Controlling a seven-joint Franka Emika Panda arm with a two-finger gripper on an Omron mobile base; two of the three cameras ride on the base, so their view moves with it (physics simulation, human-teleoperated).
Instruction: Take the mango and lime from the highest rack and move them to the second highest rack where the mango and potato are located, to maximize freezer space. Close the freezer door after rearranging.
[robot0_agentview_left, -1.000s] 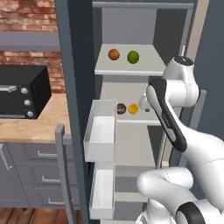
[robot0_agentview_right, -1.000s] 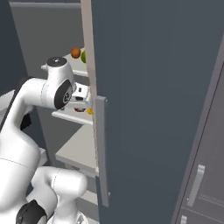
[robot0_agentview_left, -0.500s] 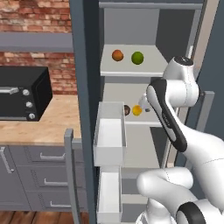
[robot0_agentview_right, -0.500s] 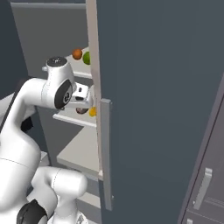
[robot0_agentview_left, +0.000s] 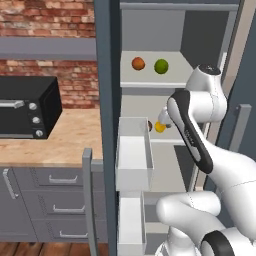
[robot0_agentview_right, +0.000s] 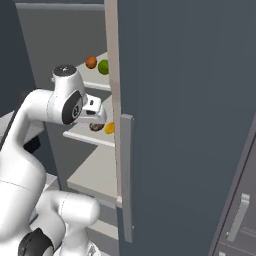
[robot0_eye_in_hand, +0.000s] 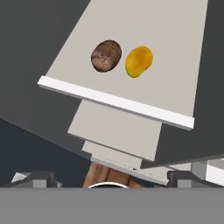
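Mango (robot0_agentview_left: 138, 63) and lime (robot0_agentview_left: 161, 66) sit side by side, apart, on the highest rack (robot0_agentview_left: 165, 84), neither yet moved. Yellow-orange mango (robot0_eye_in_hand: 138, 61) and potato (robot0_eye_in_hand: 106, 55) lie close together on the second highest rack (robot0_eye_in_hand: 114, 102), leaving bare room beside them. Gripper (robot0_eye_in_hand: 111, 177) stands wide open, empty, looking down at that rack.
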